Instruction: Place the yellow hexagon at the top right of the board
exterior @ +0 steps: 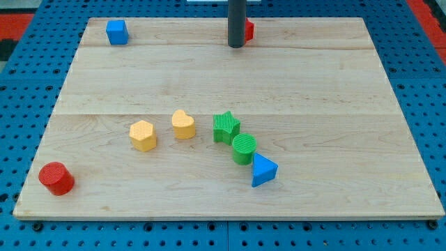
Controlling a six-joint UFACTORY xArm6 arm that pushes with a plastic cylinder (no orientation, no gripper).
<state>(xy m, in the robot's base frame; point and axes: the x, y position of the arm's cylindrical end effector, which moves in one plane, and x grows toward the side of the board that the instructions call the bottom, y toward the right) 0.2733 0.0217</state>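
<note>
The yellow hexagon lies left of centre in the lower half of the wooden board. A yellow heart lies just to its right. My tip is at the view's top, near the board's far edge, far up and right of the hexagon. A red block sits right beside the tip, partly hidden behind the rod.
A green star, a green cylinder and a blue triangle form a touching chain right of the heart. A blue cube is at the top left. A red cylinder is at the bottom left corner.
</note>
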